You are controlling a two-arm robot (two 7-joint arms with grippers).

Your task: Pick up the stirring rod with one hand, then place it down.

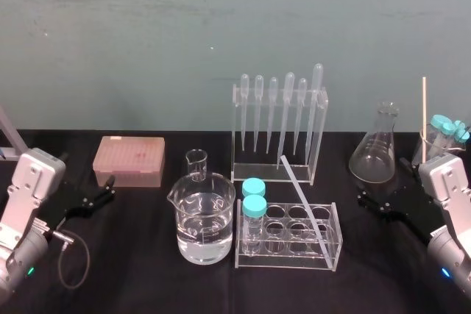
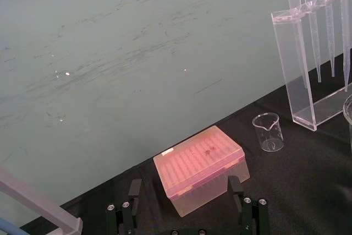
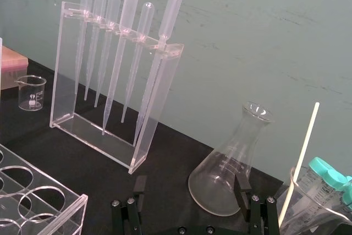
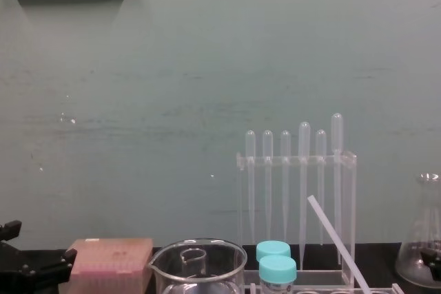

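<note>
Right now your stirring rod (image 1: 304, 207) stands leaning in the clear test-tube rack (image 1: 335, 244) in the middle of the bench (image 1: 147, 270). Its upper end points up and to the left and its lower end sits in the test-tube rack's front right corner. Propped that way it rises above the rack, which I judge leaves room for fingers to close around its bare middle. Both claws are spread wide and hold nothing. The left claw (image 2: 185, 191) sits low at the left side, facing the pink tip box (image 1: 129, 161). The right claw (image 3: 190, 185) sits low at the right, facing the conical flask (image 1: 377, 148). The right one is the nearer of the two to the rod, so it looks the natural choice. Be careful with what is hard to read. The rod is translucent against clear acrylic, so you cannot tell exactly where its lower end rests. In the chest view the rod's lower end runs off the bottom edge. A pale stick (image 1: 424, 108) stands in a beaker (image 1: 434, 145) at the far right. That beaker is partly cut off by the right arm, and the stick is not your rod.
</note>
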